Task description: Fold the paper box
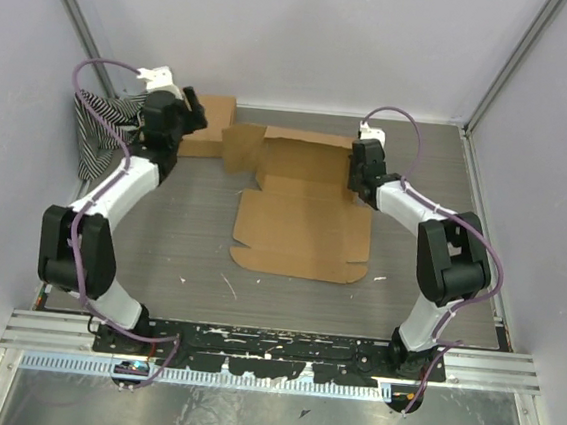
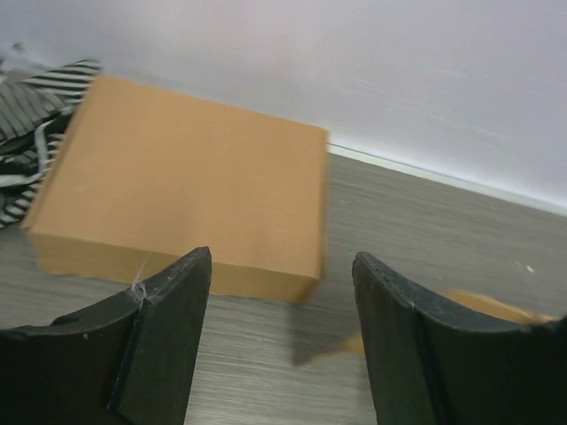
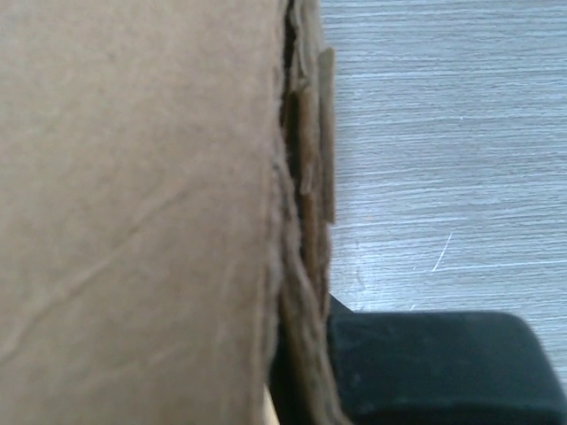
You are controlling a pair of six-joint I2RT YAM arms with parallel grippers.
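The paper box (image 1: 303, 214) is brown cardboard lying mostly flat at mid-table, its lid panel toward me and its far walls partly raised. My right gripper (image 1: 360, 180) is at the box's right wall. In the right wrist view the layered cardboard edge (image 3: 306, 221) sits pressed against the one black finger (image 3: 434, 363) that shows, and the other finger is hidden behind the cardboard. My left gripper (image 1: 191, 113) hangs at the back left, open, with bare table between its fingers (image 2: 168, 336). A corner of the paper box's flap (image 2: 496, 305) shows by its right finger.
A closed, folded cardboard box (image 2: 186, 177) lies at the back left, just beyond the left gripper, also seen from above as a brown box (image 1: 209, 130). A striped cloth (image 1: 95, 134) lies by the left wall. White walls enclose the table on three sides.
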